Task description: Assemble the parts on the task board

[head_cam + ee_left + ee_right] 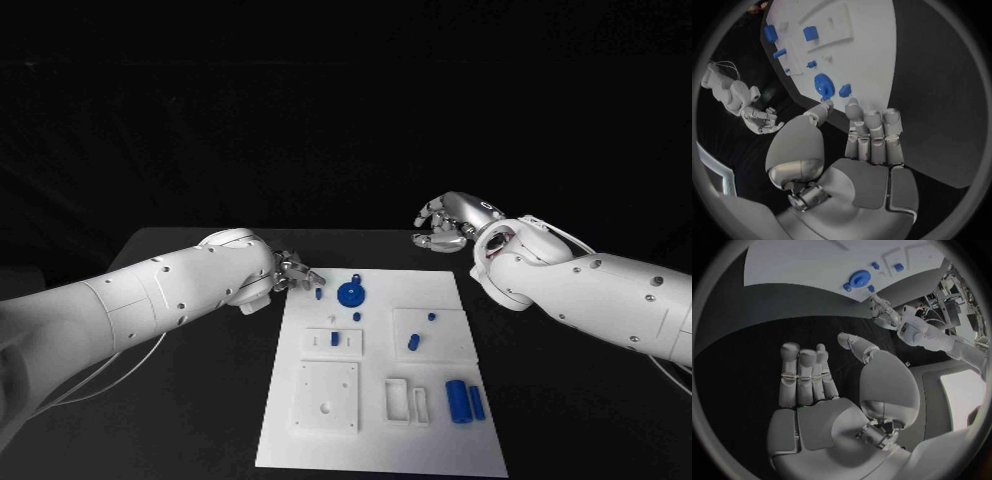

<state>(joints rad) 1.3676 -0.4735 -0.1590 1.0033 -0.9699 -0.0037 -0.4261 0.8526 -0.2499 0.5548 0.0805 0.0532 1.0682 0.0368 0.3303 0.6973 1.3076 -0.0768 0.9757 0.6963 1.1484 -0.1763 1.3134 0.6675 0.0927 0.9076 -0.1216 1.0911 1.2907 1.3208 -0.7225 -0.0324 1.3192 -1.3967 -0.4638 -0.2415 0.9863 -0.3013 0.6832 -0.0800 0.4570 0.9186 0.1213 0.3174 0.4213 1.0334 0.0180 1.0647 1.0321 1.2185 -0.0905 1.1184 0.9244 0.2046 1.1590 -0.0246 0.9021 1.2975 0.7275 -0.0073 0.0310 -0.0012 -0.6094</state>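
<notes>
Counter (188,400) lies black round my white task board (433,440). My left robot hand (293,272) (fingers spread, empty) hovers at its far-left edge; right robot hand (450,222), curled, empty, beyond.

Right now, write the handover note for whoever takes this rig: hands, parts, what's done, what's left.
Left hand: holds nothing, fingers apart, at the board's far left corner, close to the small blue peg and the blue gear.
Right hand: fingers curled in, holds nothing, raised beyond the board's far right corner.
White board: two blue cylinders lie loose near its right edge; other small blue pieces sit mid-board.
Done: cannot tell. Left: the loose pieces at least.
</notes>
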